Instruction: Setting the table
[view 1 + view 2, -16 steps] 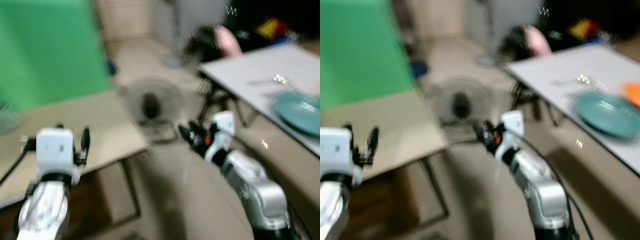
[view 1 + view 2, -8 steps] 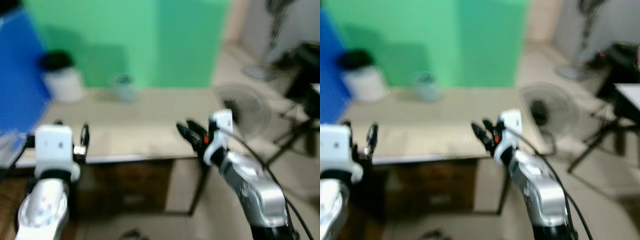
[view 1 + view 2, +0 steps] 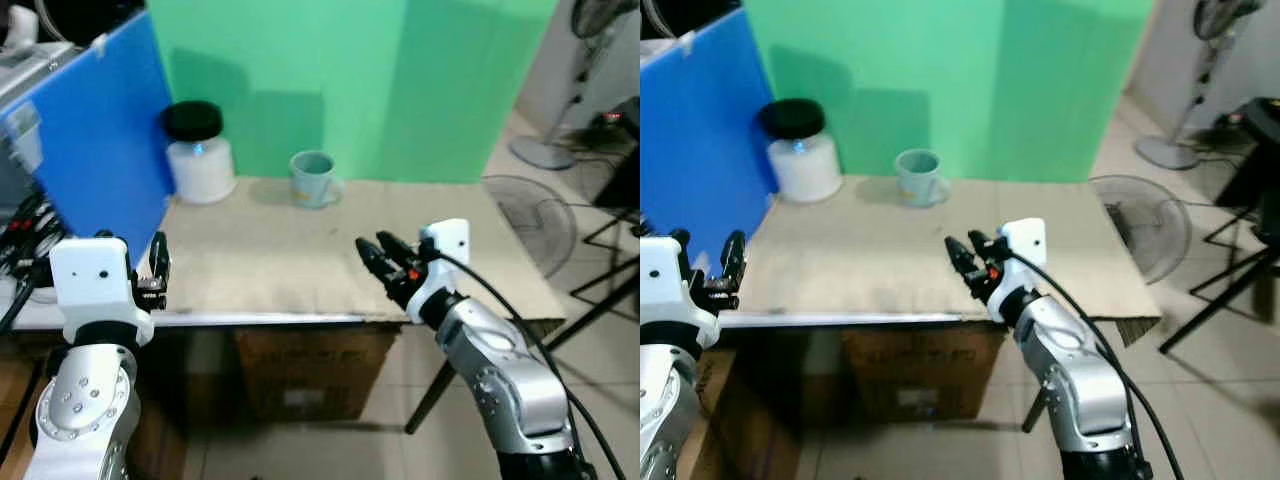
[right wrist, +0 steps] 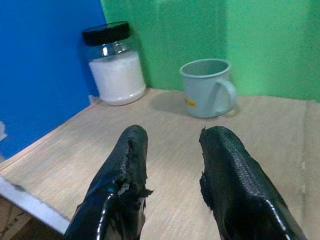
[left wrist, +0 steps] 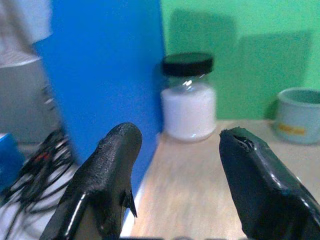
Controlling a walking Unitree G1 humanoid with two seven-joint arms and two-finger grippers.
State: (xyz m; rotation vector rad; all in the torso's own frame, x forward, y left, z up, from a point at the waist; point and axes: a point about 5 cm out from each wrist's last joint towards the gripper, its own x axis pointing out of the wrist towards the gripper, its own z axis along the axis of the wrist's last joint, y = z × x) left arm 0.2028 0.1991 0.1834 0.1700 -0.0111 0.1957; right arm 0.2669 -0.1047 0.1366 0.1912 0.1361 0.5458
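a light wooden table stands in front of a green backdrop, with a blue panel rising along the robot's left side of it. at the far edge of the tabletop, close to the backdrop, sits a pale blue-green mug with its handle turned toward the robot's right; in the right wrist view the mug stands upright and carries a small yellow mark on its side. to the left of the mug, well apart from it and just beside the blue panel, is a glass jar with a black lid, filled most of the way with white powder. the right gripper is held out above the near part of the table, its two black fingers spread with a clear gap between them and holding nothing, pointing toward the mug. the left gripper is raised by the table's near left corner next to the blue panel, its fingers likewise spread apart and empty, with the jar showing beyond them. a cardboard box sits under the table. a tangle of dark cables lies at the left beyond the panel. on the tiled floor to the robot's right rests a round fan, and farther back a standing fan rises near the wall.
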